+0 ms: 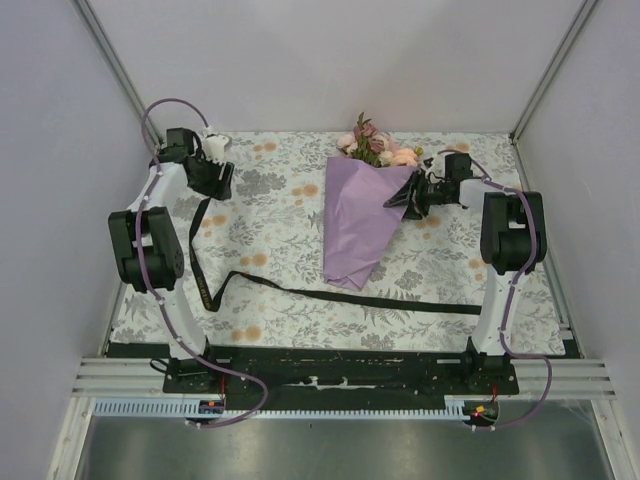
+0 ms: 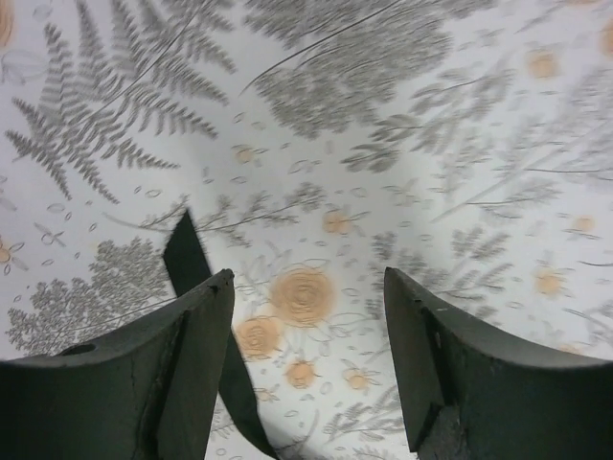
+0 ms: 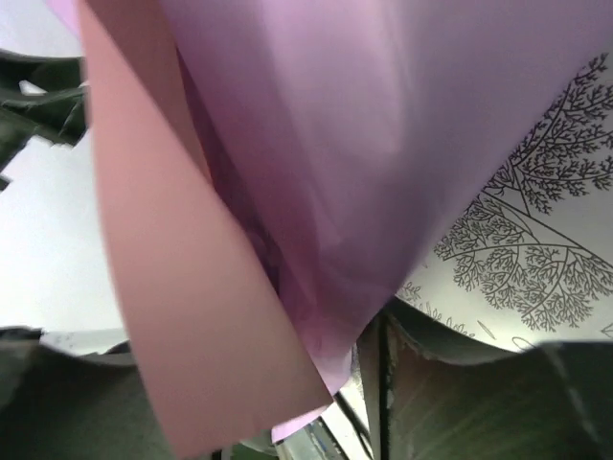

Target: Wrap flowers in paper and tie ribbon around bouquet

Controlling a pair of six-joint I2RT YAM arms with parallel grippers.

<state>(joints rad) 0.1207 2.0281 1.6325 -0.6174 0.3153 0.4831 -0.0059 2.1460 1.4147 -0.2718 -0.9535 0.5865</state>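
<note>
The bouquet lies in the middle of the cloth, a lilac-purple paper [image 1: 355, 220] cone with its tip toward me. The pink and peach flowers [image 1: 375, 148] stick out of its far, wide end. My right gripper [image 1: 403, 200] is at the cone's upper right edge. In the right wrist view its gripper [image 3: 220, 345] is open, and a corner of the paper [image 3: 316, 172], pink on one face and purple on the other, hangs between the spread fingers. The black ribbon [image 1: 330, 295] runs from under the cone's tip to my left gripper [image 1: 218, 180]. That left gripper [image 2: 306, 278] stands open above the cloth, the ribbon [image 2: 187, 254] passing beside its left finger [image 2: 192, 355].
The floral tablecloth [image 1: 270, 220] covers the table between white walls on three sides. The ribbon's long tail [image 1: 440, 306] stretches to the right along the near part of the cloth. Both arm bases stand on the black rail [image 1: 340, 370] at the near edge.
</note>
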